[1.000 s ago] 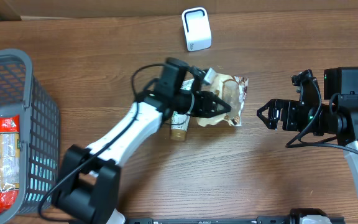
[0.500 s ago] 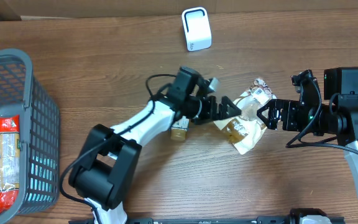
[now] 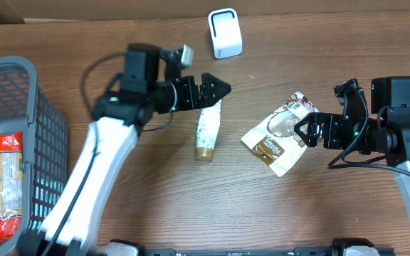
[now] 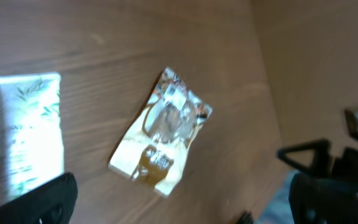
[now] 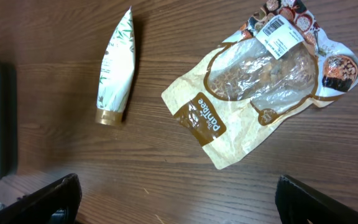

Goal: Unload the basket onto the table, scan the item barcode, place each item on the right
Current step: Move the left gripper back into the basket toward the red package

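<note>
The item, a tan and clear snack pouch (image 3: 277, 135), lies flat on the wooden table, its white barcode label (image 5: 280, 34) facing up at one end. My right gripper (image 3: 299, 133) is open at the pouch's right edge and grips nothing. In the right wrist view the pouch (image 5: 260, 81) lies ahead of the open right gripper (image 5: 179, 205). My left gripper (image 3: 223, 94) hangs open and empty above the top end of a white tube (image 3: 206, 131). In the blurred left wrist view the pouch (image 4: 161, 140) lies beyond the left gripper (image 4: 182, 205). The white scanner (image 3: 225, 33) stands at the back.
A grey mesh basket (image 3: 27, 85) with a red-ended packet (image 3: 4, 178) inside fills the left side. The white tube (image 5: 117, 68) with a gold cap lies between the arms. A cardboard wall (image 3: 119, 8) runs along the table's back edge.
My left gripper opened and let go of the pouch, then pulled back to the left. The pouch now lies further right, beside the right gripper, which has not moved.
</note>
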